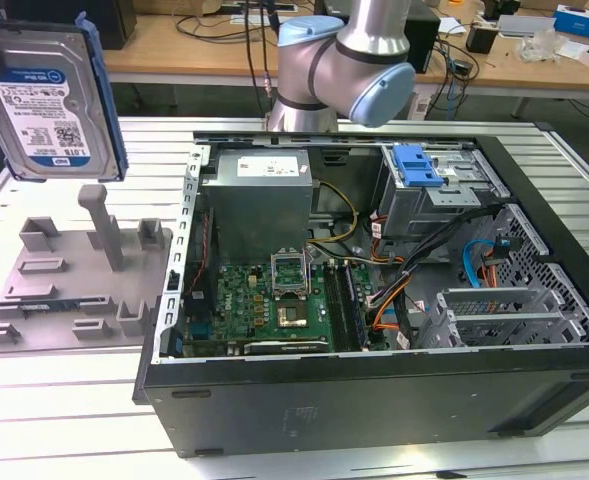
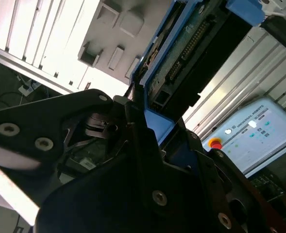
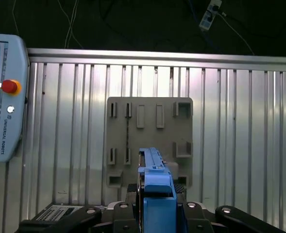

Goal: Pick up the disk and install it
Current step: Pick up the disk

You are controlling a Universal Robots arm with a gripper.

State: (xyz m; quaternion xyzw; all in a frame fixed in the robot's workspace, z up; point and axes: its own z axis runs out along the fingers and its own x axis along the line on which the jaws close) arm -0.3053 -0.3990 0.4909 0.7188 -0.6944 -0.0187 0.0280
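The disk (image 1: 44,100), silver-grey with a white-and-blue label and a blue frame, hangs upright in the air at the exterior view's far left, above a grey slotted holder plate (image 1: 74,280). In the first wrist view the disk (image 3: 155,179) shows edge-on, its blue frame clamped between the dark fingers of my gripper (image 3: 156,208), with the holder plate (image 3: 150,141) well below. The second wrist view shows the disk's circuit-board underside (image 2: 191,48) rising out of the shut gripper (image 2: 147,121). The open computer case (image 1: 374,300) lies to the exterior view's right of the disk.
Inside the case are a drive cage with a blue latch (image 1: 419,165), a grey power supply (image 1: 259,195), a green motherboard (image 1: 274,300) and loose cables. The arm's base (image 1: 344,60) stands behind the case. A teach pendant (image 3: 2,97) lies on the slatted aluminium table (image 3: 240,145).
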